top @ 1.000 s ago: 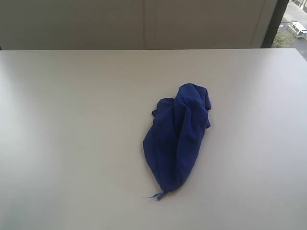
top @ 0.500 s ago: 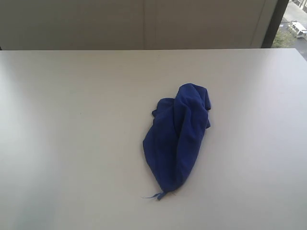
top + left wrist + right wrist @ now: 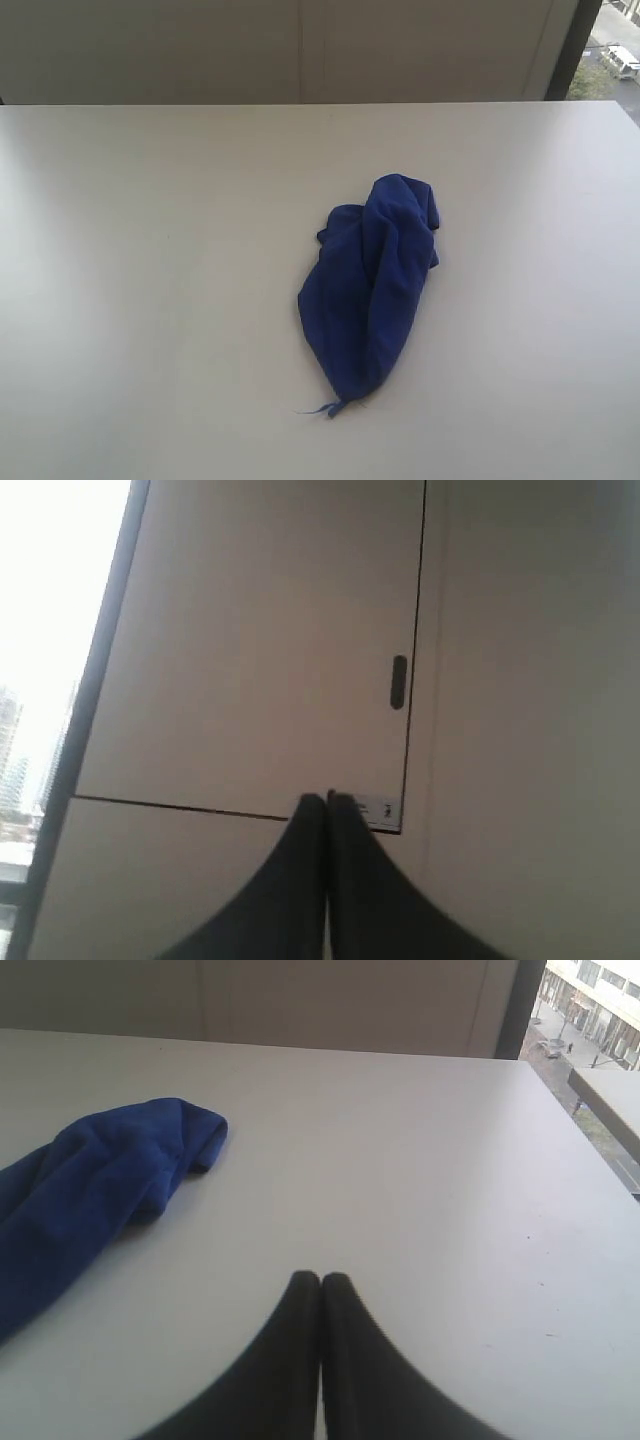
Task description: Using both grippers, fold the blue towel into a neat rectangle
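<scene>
**Towel in a heap, both grippers closed on nothing**

The pale table (image 3: 150,300) holds the blue towel (image 3: 372,290), bunched in a loose heap (no fold in it). The towel lies ahead of the right gripper (image 3: 321,1278), off to one side of its pressed-together fingers and not touching them. The left gripper (image 3: 327,798), fingers likewise closed and empty, faces a wall panel (image 3: 260,660). A thread tail (image 3: 312,410) trails from one towel corner.

One obstacle is seen on the white table (image 3: 150,300): the crumpled blue towel (image 3: 372,290), heaped slightly right of centre. Wide bare surface is left open to its left, with narrower bare stretches to its right and front. The far edge is bounded by a wall (image 3: 300,50). The right gripper (image 3: 321,1278), jaws pressed together, is seen above bare tabletop, apart from the towel.
</scene>
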Available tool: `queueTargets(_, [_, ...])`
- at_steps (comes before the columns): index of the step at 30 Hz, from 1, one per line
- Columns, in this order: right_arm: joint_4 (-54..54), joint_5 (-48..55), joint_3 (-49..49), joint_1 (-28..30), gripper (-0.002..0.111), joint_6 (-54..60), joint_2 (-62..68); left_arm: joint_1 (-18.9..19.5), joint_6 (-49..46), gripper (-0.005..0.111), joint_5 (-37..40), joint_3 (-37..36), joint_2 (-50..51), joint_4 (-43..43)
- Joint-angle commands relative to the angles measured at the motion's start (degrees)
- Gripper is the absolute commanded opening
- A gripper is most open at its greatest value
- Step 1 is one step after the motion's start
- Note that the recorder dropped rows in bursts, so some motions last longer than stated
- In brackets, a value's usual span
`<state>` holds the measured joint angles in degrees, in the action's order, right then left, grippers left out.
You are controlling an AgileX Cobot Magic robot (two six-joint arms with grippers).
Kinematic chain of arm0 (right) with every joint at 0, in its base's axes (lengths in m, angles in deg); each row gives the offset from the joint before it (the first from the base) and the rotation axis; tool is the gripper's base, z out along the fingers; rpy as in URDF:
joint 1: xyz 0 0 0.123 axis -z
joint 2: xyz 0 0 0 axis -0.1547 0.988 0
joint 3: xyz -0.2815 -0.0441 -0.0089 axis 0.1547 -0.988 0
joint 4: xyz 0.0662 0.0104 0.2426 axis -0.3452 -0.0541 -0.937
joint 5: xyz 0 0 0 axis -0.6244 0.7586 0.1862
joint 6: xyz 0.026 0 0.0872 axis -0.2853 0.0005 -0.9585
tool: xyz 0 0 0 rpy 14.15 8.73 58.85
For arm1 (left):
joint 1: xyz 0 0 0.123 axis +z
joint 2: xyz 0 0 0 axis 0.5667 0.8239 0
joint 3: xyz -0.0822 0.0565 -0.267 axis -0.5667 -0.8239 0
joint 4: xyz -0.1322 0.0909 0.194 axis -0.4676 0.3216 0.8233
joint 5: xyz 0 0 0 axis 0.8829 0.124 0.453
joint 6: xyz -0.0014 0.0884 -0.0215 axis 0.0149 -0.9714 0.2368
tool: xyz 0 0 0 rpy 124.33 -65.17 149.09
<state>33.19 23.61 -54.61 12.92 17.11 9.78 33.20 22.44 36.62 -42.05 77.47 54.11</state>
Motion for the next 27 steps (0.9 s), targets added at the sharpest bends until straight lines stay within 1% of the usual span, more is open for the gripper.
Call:
queueTargets(1, [0.3, -0.5, -0.4, 0.4, 0.0, 0.0, -0.2, 0.0, 8.0, 0.0, 5.1, -0.2, -0.2, 6.8])
queueTargets(4, [0.3, -0.5, -0.4, 0.4, 0.0, 0.0, -0.2, 0.0, 13.6, 0.0, 12.1, 2.5, -0.2, 13.0])
queueTargets(9, [0.3, -0.5, -0.4, 0.4, 0.0, 0.0, -0.2, 0.0, 16.2, 0.0, 28.4, 9.3, 2.1, 15.3])
queueTargets(11, [0.3, -0.5, -0.4, 0.4, 0.0, 0.0, -0.2, 0.0, 16.2, 0.0, 32.9, 11.9, 4.9, 18.7])
queueTargets(14, [0.3, -0.5, -0.4, 0.4, 0.0, 0.0, -0.2, 0.0, 19.3, 0.0, 38.1, 14.8, 9.8, 23.0])
queueTargets(15, [0.3, -0.5, -0.4, 0.4, 0.0, 0.0, -0.2, 0.0, 20.4, 0.0, 40.1, 15.7, 11.3, 23.1])
queueTargets(18, [0.3, -0.5, -0.4, 0.4, 0.0, 0.0, -0.2, -0.6, 24.8, 0.0, 51.1, 18.0, 16.9, 22.0])
queueTargets(20, [0.3, -0.5, -0.4, 0.4, 0.0, 0.0, -0.2, -2.4, 23.4, 0.0, 55.9, 18.5, 20.9, 18.9])
queueTargets(21, [0.3, -0.5, -0.4, 0.4, 0.0, 0.0, -0.2, -3.4, 21.4, 0.0, 57.1, 18.5, 22.8, 16.6])
queueTargets(24, [0.3, -0.5, -0.4, 0.4, 0.0, 0.0, -0.2, -8.4, 6.9, 0.0, 61.0, 18.5, 28.4, 4.0])
queueTargets(26, [0.3, -0.5, -0.4, 0.4, 0.0, 0.0, -0.2, -12.2, -3.3, 0.0, 63.7, 18.5, 32.9, -8.7])
queueTargets(27, [0.3, -0.5, -0.4, 0.4, 0.0, 0.0, -0.2, -15.5, -13.5, 0.0, 65.1, 18.6, 37.9, -21.1])
